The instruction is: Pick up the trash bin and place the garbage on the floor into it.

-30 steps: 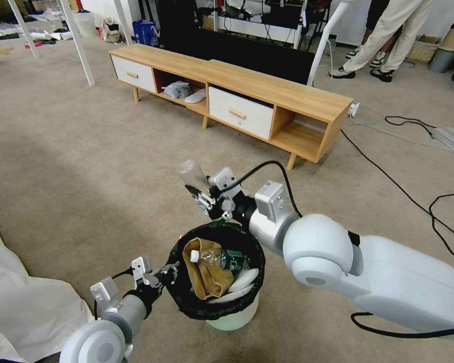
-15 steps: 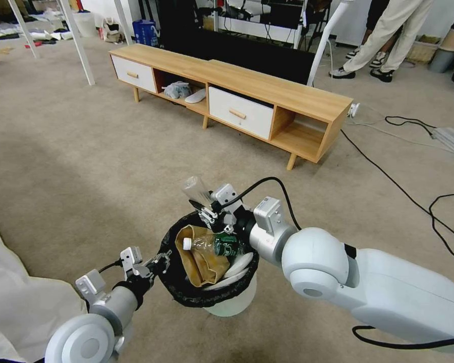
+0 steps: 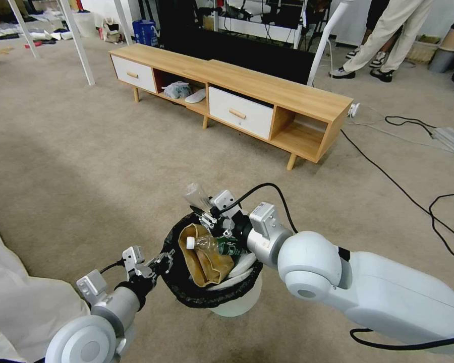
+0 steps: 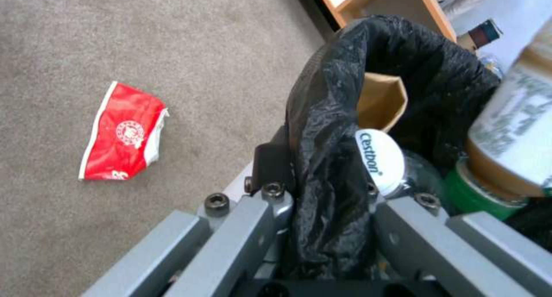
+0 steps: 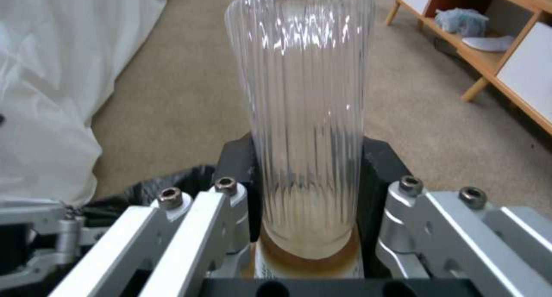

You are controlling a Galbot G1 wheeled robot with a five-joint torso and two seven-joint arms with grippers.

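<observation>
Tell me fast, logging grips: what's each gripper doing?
Left gripper: shut on the bin rim.
Right gripper: shut on a bottle.

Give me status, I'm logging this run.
Left gripper shut on trash bin rim. Right gripper shut on clear bottle over bin's far rim. Red-white packet on floor. Nothing obstructing.

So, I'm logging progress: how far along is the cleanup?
Done: paper bag and a bottle sit in the bin, held by the left pincer. In hand: the right pincer holds another bottle over it. Left: the red packet on the floor.
</observation>
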